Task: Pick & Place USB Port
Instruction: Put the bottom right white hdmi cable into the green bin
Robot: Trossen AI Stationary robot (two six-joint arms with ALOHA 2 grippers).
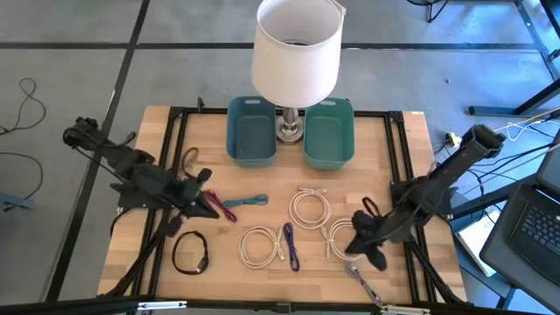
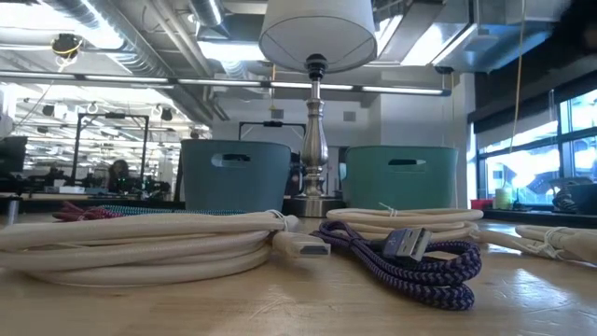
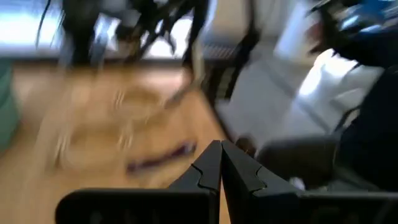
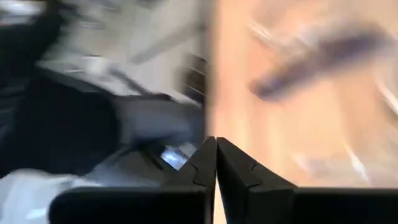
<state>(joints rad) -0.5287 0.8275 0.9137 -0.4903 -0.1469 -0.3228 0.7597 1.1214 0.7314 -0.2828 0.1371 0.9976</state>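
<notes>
Both tools are closed and hold nothing: the left tool [image 1: 210, 206] is beside the teal and pink cables [image 1: 248, 202], the right tool [image 1: 363, 248] is near the white cables [image 1: 308, 208]. The purple USB cable [image 1: 290, 245] lies on the table [image 1: 262, 179] between them.

Table [image 1: 411, 166]: light wood grain, edged by a black frame [image 1: 175, 118].
Left bin [image 1: 252, 131]: dull blue.
Right bin [image 1: 329, 133]: teal green.
Lamp: white shade [image 1: 296, 48], silver metal stem [image 2: 314, 140].
Three coiled cables [image 1: 260, 246], [image 1: 308, 207], [image 1: 337, 238]: cream white.
Braided cable [image 2: 410, 266]: purple and dark blue weave, with a grey plug [image 2: 408, 245].
Small cables [image 1: 247, 202]: one teal, one red-pink.
Looped cable [image 1: 190, 254]: black.
Arms [image 1: 144, 175], [image 1: 420, 201]: black.
Floor [image 1: 61, 79]: grey with dark seams.
</notes>
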